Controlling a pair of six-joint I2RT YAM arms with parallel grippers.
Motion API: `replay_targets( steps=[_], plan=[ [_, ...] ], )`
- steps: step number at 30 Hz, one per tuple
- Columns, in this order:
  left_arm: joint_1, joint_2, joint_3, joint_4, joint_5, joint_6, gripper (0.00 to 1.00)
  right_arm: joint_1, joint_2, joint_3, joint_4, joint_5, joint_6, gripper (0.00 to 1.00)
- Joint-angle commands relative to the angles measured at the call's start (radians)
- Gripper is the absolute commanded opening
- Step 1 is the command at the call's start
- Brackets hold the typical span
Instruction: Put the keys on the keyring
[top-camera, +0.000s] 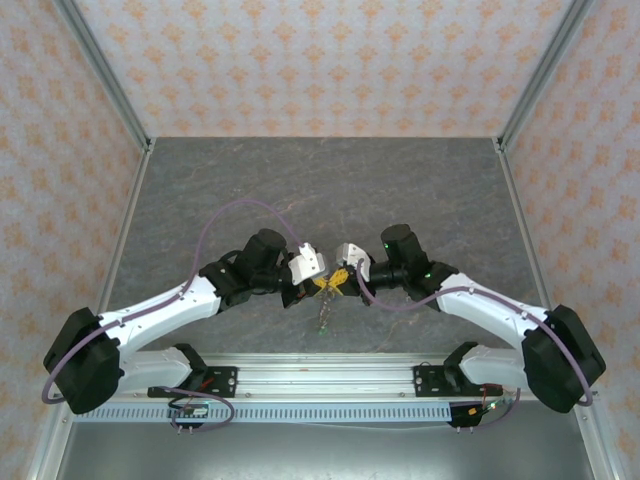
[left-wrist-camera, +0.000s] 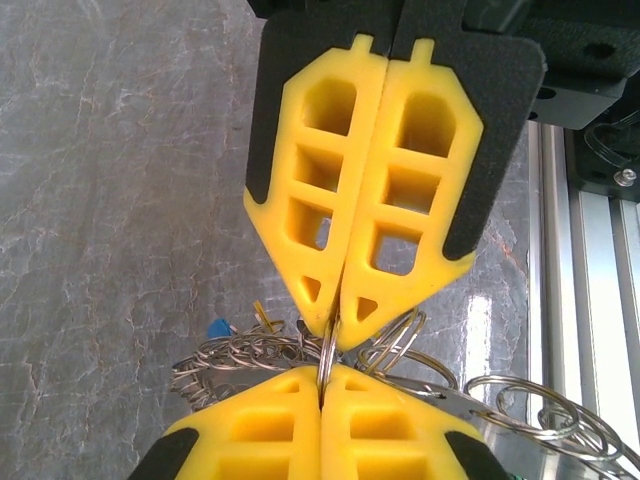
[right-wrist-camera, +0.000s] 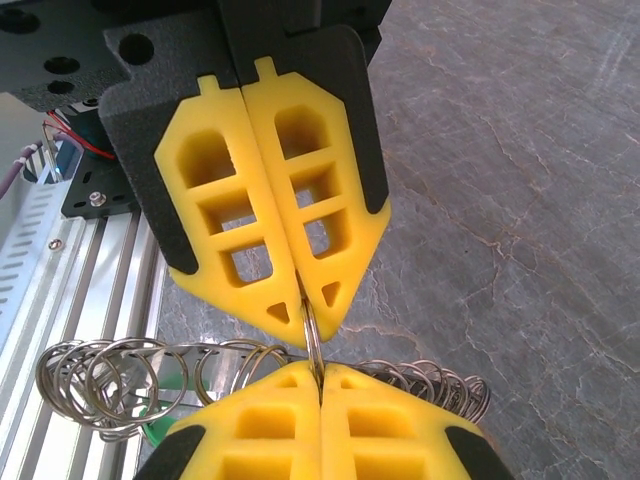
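Just beyond the middle of the aluminium rail (top-camera: 320, 375), the left gripper (top-camera: 322, 280) and the right gripper (top-camera: 344, 276) meet tip to tip above the grey marbled table (top-camera: 300, 190).

In the left wrist view, the left gripper (left-wrist-camera: 321, 378) has its yellow fingers pressed together with no gap. They pinch a thin metal ring seen edge on, which looks to be the keyring (left-wrist-camera: 327, 356). The right gripper (left-wrist-camera: 336, 333) faces it from the side away from that camera, equally closed on the same ring.

The right wrist view shows the same clamp: the right gripper (right-wrist-camera: 320, 372) below, the left gripper (right-wrist-camera: 309, 318) above, and the keyring (right-wrist-camera: 313, 340) between them.

Coiled wire loops spread out to both sides of the pinch. The keys (top-camera: 325, 314) dangle from it toward the rail. A blue key head (left-wrist-camera: 216, 328) shows on the side farther from the rail, and a green tag (right-wrist-camera: 160, 430) on the nearer side.
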Motion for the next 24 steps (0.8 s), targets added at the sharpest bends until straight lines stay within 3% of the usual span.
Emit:
replay_targets(
  steps=[1,7,12,17,24],
  plan=[
    [0.006,-0.022,0.012,0.014,-0.012,0.004,0.0,0.004,-0.044,0.026,0.048,-0.035,0.002,0.0],
    [0.006,-0.035,-0.018,0.066,0.002,-0.023,0.0,0.002,-0.052,-0.006,0.08,-0.017,0.023,0.0],
    [0.006,-0.052,-0.057,0.161,0.026,-0.081,0.0,0.002,-0.045,-0.051,0.167,-0.001,0.069,0.07],
    [0.007,-0.067,-0.099,0.273,0.044,-0.142,0.0,-0.006,-0.027,-0.095,0.3,-0.05,0.148,0.12],
    [0.009,-0.094,-0.15,0.38,0.047,-0.205,0.0,-0.024,-0.01,-0.117,0.333,-0.061,0.167,0.14]
  ],
)
